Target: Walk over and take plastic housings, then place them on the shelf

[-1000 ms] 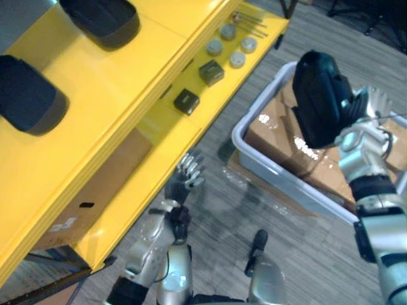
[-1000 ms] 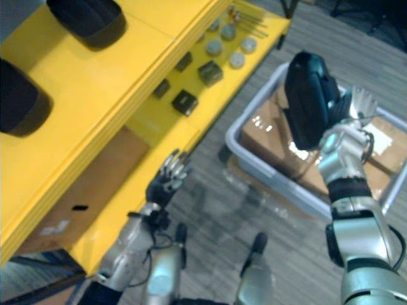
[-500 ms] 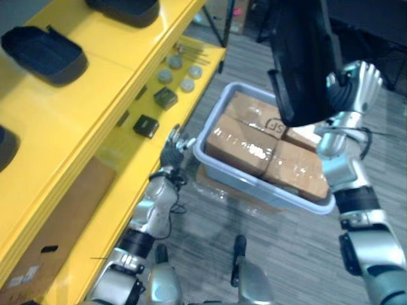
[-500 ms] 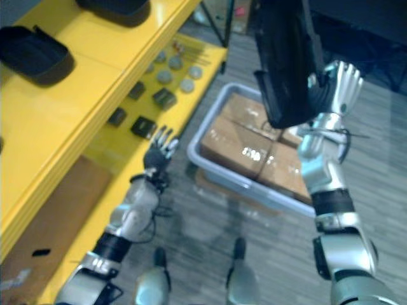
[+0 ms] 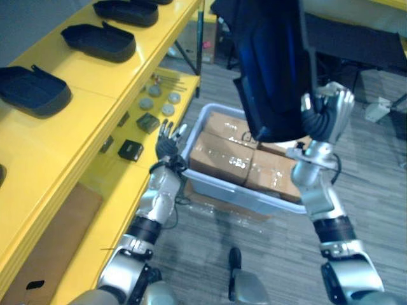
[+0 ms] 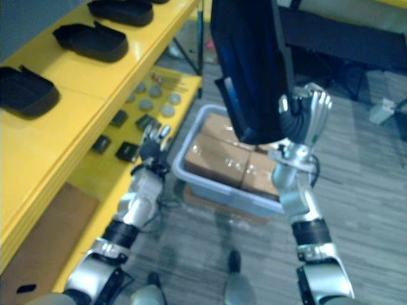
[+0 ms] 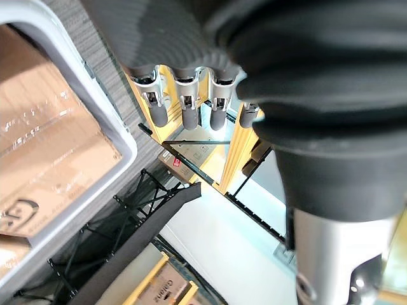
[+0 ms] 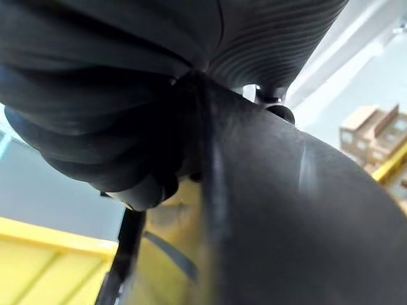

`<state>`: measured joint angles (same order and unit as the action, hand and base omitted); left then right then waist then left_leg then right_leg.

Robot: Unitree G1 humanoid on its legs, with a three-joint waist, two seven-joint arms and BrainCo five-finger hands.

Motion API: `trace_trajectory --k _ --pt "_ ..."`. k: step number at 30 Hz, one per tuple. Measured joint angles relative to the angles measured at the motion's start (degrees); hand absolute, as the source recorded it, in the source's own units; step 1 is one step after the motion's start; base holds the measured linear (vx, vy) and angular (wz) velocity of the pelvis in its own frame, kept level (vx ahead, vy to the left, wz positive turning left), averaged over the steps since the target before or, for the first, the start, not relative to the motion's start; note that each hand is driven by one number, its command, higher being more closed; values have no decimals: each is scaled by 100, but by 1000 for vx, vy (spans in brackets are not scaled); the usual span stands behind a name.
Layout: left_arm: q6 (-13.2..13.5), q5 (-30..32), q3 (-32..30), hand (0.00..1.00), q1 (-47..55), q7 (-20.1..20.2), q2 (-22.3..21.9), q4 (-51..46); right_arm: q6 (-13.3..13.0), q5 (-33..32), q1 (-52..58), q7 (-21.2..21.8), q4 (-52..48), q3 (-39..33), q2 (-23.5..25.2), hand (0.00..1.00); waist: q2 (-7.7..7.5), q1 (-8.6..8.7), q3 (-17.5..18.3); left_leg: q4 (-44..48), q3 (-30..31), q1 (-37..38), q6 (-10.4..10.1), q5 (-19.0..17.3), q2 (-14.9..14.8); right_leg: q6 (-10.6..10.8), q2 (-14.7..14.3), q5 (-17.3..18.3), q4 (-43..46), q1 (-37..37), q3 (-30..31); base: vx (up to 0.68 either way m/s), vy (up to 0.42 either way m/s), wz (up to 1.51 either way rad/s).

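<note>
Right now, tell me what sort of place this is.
Probably a factory or warehouse storeroom: a yellow shelf holds black housings and small parts, and a grey bin of cardboard boxes sits on the floor. The right hand grips another housing.

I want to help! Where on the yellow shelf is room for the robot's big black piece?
Bare top shelf lies between the near housing and the next housing, toward the front edge. The lower shelf is crowded with small parts.

A dark printed mark stands on the cardboard box (image 7: 44, 127) at the left of the left wrist view. Small print on a carton (image 7: 168, 289) at its bottom edge is too blurred to read.
</note>
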<state>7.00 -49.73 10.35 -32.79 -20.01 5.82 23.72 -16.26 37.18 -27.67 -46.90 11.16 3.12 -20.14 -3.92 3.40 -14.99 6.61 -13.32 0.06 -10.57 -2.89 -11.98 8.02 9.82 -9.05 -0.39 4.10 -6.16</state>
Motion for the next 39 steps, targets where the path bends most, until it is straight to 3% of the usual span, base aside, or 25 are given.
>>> trace_trajectory --k 7,11,16,19,25,35,36,39 --pt "-23 -188 152 0 -101 474 -60 -14 -119 76 49 60 -172 430 4 100 67 34 75 -13 17 -1 -1 25 20 2 11 -28 -46 -19 -1 4 4 0" --pt "-414 195 460 0 -160 509 -61 -162 -107 80 49 89 -166 729 14 100 95 28 94 -6 31 -4 0 24 38 15 27 -36 -51 -31 -2 0 0 0" --pt "-697 763 853 0 -160 534 -162 -266 -29 68 49 100 -79 967 14 100 315 12 228 -6 53 3 2 24 56 25 44 -42 -77 -72 -21 -3 3 1" --pt "-877 809 1002 0 -158 570 -187 -378 96 64 46 100 108 1043 15 100 364 -24 273 -7 68 22 3 23 56 30 43 -65 -136 -129 -41 -6 5 2" --pt "-959 809 1239 0 -151 785 -174 -542 257 7 25 100 230 1235 29 100 360 -108 275 -10 74 11 7 27 56 26 40 -88 -161 -129 -49 0 0 0" --pt "-961 752 1364 0 -3 821 -136 -738 292 -271 -96 96 355 1237 156 100 344 -109 287 -9 136 9 12 31 58 26 40 -90 -200 -196 -123 -2 5 2" --pt "-960 754 1407 100 -2 746 -136 -739 289 -273 -97 95 357 1241 192 100 340 -111 295 -8 154 14 12 31 58 26 39 -90 -203 -217 -136 -15 17 6" --pt "-948 762 1470 100 53 476 -132 -739 262 -441 -108 88 363 1397 265 100 298 -117 342 -7 153 10 12 32 58 26 39 -90 -207 -213 -135 -5 5 1"
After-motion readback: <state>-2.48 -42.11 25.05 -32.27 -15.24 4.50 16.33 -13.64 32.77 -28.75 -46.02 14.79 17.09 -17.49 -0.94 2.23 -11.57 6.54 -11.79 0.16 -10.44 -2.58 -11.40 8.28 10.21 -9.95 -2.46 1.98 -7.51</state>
